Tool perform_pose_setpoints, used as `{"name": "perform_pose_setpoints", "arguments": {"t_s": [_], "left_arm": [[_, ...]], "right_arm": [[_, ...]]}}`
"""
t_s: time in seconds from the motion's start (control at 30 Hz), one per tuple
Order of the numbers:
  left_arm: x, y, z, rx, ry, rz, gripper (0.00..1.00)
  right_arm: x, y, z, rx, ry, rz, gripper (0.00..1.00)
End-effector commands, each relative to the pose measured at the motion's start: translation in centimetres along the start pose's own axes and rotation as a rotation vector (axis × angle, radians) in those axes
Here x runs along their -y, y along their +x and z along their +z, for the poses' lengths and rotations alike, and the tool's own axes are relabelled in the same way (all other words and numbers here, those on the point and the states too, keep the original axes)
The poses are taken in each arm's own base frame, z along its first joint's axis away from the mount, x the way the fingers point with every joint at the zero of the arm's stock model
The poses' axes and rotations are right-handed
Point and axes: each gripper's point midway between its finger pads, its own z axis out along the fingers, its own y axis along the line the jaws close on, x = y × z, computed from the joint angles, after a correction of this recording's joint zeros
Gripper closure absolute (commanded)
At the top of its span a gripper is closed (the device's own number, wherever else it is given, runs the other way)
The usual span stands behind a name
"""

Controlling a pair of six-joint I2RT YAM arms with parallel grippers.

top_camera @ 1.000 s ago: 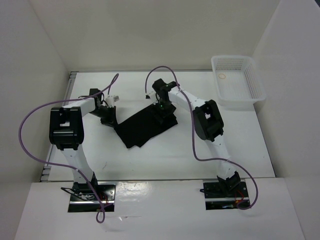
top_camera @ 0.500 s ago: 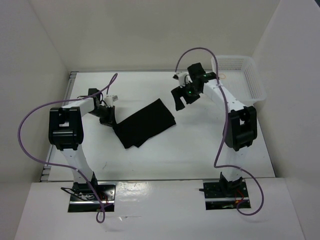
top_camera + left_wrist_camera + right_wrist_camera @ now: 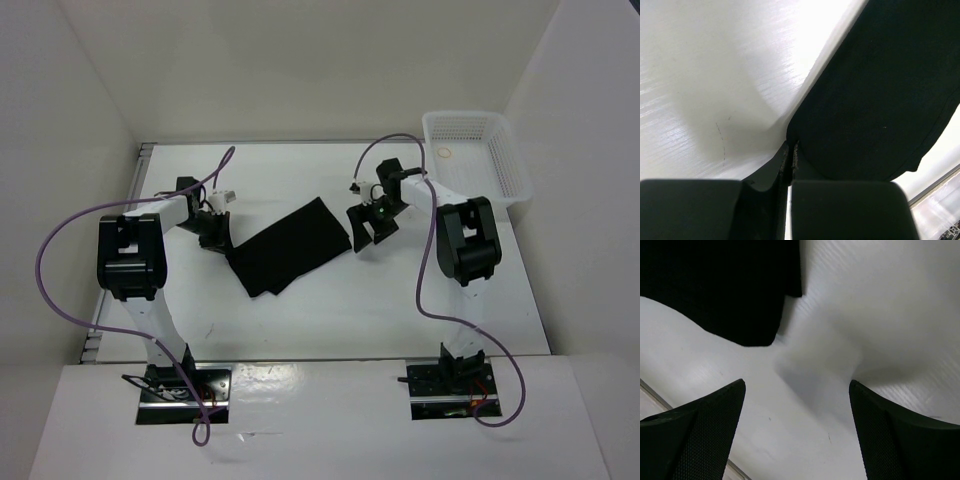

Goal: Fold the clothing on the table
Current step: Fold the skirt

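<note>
Black fabric: the clothing (image 3: pixel 290 248) lies flat on the white table (image 3: pixel 330 310), left of centre, as a rough rectangle set on a diagonal. Its low corner points toward the arm bases and its high corner toward the far right. One layer edge shows in the right wrist view, where a straight hem overlaps a rounded lobe.

Left gripper (image 3: pixel 215 238): at the left corner of the clothing, low against the tabletop. In the left wrist view its two fingers are pressed together with no gap. The corner of the fabric runs into the seam between them, so it is pinching that corner. The fabric next to the tips casts a soft shadow on the table.

Right gripper (image 3: pixel 362 228): just beside the far right corner of the clothing, apart from it, pointing down at bare table. Its fingers (image 3: pixel 700 440) are spread wide. Nothing sits between them and only white tabletop shows in the gap. The fabric edge lies beyond the tips, not touching.

Outward: a white mesh basket (image 3: pixel 470 116) sits at the far right corner of the table, with a small pale ring (image 3: pixel 445 153) inside. A purple cable (image 3: pixel 60 240) loops from each arm. A thin metal rail (image 3: pixel 92 343) runs along the table's left edge.
</note>
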Motion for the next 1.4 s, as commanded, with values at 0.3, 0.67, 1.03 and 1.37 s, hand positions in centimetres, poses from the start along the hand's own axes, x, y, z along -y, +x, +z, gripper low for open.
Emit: {"name": "perform_pose_setpoints", "arguments": {"t_s": [0.3, 0.67, 1.03, 1.37], "left_arm": [[-0.5, 0.2, -0.4, 0.010, -0.017, 0.029, 1.00], [-0.4, 0.8, 0.3, -0.018, 0.008, 0.021, 1.00], [-0.3, 0.8, 0.3, -0.016, 0.017, 0.021, 1.00], [-0.3, 0.8, 0.3, -0.016, 0.017, 0.021, 1.00]], "right_arm": [[-0.1, -3.2, 2.4, 0.049, -0.140, -0.011, 0.14], [-0.2, -3.2, 4.8, 0.029, -0.172, -0.006, 0.15], [-2.7, -4.0, 7.6, -0.017, -0.170, -0.068, 0.21], [-2.1, -2.0, 9.2, -0.090, -0.101, -0.063, 0.83]]}}
